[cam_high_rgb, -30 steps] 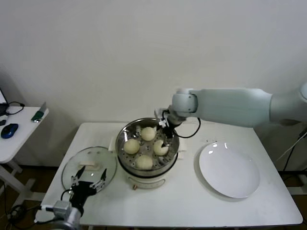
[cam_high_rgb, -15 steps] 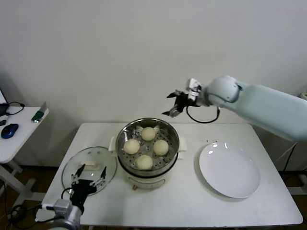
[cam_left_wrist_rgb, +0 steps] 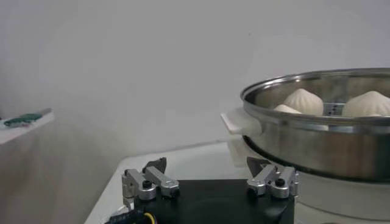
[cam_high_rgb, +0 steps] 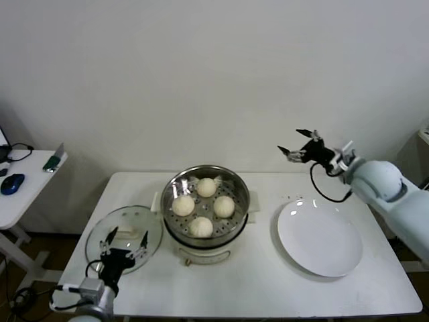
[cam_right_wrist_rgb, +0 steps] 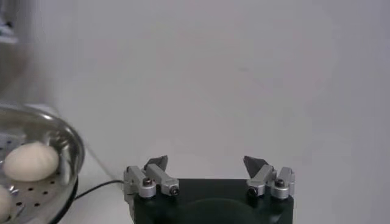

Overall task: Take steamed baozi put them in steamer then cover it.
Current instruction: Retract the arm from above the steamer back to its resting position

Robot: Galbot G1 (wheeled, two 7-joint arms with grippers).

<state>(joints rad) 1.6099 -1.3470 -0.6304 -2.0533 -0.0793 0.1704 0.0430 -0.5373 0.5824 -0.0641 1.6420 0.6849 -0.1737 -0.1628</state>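
Note:
The steamer (cam_high_rgb: 206,213) stands mid-table, a steel pot on a cream base. Several baozi (cam_high_rgb: 206,187) lie on its perforated tray. Left of it the cover (cam_high_rgb: 117,223), a glass lid with a cream handle, lies flat on the table. My left gripper (cam_high_rgb: 125,243) hovers open over the cover's near edge, holding nothing. Its wrist view shows the gripper (cam_left_wrist_rgb: 207,173), the steamer (cam_left_wrist_rgb: 317,140) and baozi (cam_left_wrist_rgb: 303,100) beyond. My right gripper (cam_high_rgb: 289,141) is raised in the air right of the steamer, open and empty. The right wrist view has the gripper (cam_right_wrist_rgb: 207,165), the steamer's rim (cam_right_wrist_rgb: 68,149) and two baozi (cam_right_wrist_rgb: 30,161).
A flat white plate (cam_high_rgb: 320,238) lies on the table's right side, under the right forearm. A low side table (cam_high_rgb: 27,194) with a mouse stands at the far left. A white wall runs behind the table.
My right gripper has lifted out of the steamer and swung right, empty, to above the plate's far side. The left gripper has stayed over the cover.

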